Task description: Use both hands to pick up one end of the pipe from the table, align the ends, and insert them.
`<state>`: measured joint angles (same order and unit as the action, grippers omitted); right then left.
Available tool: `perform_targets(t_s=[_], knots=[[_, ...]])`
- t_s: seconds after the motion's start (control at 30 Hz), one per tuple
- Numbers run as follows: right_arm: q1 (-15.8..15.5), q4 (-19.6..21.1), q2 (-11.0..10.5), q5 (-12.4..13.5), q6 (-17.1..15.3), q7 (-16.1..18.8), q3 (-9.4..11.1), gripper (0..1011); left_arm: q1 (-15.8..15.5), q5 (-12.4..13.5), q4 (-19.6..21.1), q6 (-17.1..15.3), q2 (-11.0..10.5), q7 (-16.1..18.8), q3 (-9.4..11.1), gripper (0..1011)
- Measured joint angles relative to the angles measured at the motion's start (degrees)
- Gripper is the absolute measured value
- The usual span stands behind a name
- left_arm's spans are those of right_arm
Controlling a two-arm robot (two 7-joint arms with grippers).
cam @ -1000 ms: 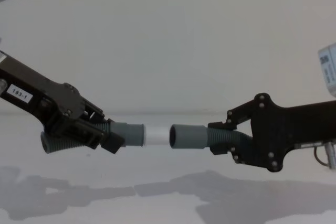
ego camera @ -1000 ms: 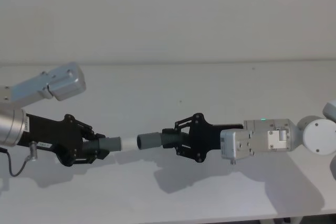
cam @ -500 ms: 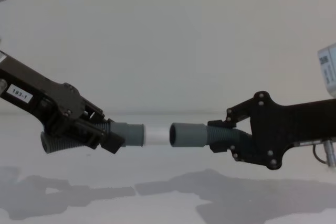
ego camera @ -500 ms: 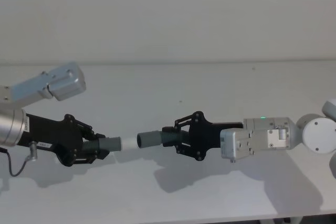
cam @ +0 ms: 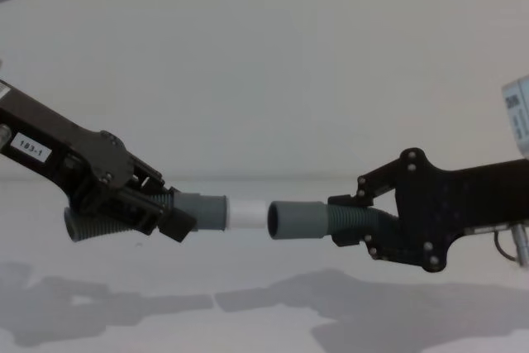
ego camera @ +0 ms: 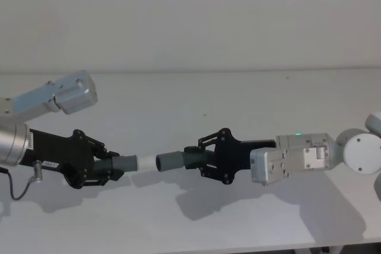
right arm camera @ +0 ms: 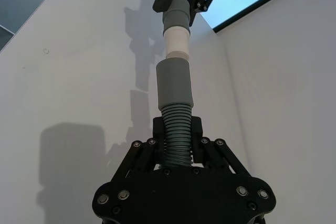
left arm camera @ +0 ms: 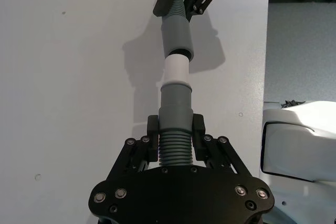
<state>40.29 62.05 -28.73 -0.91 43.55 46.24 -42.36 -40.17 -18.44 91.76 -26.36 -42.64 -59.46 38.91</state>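
Observation:
My left gripper (ego camera: 107, 169) is shut on the ribbed middle of one dark grey pipe piece (ego camera: 126, 163), whose white tip (ego camera: 144, 162) points right. The right gripper (ego camera: 199, 159) is shut on the ribs of the other piece, with its open grey cuff (ego camera: 169, 160) pointing left. Both pieces hang above the white table (ego camera: 238, 105). In the chest view the white tip (cam: 246, 215) meets the mouth of the cuff (cam: 296, 221), which sits slightly lower. The right wrist view shows a thin gap between tip (right arm camera: 177, 40) and cuff (right arm camera: 174, 85). In the left wrist view the tip (left arm camera: 176, 69) reaches the cuff (left arm camera: 177, 35).
A grey link of the left arm (ego camera: 56, 96) hangs above the table at the left. The right arm's white wrist (ego camera: 297, 159) and round joint (ego camera: 360, 154) lie at the right. The table's front edge (ego camera: 238, 248) runs along the bottom, with a plain wall behind.
The right gripper has dipped slightly with its piece, so the cuff sits a little lower against the white tip. The left gripper and its piece have not moved.

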Motion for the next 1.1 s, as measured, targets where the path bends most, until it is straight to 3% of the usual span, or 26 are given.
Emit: perform_targets(t_s=[1.1], knots=[[0.4, -1.1, 0.4, -0.3, 0.2, -0.4, -0.3, 252, 0.0, 0.0, 0.0, 0.0, 0.0, 0.0, 0.0, 335]])
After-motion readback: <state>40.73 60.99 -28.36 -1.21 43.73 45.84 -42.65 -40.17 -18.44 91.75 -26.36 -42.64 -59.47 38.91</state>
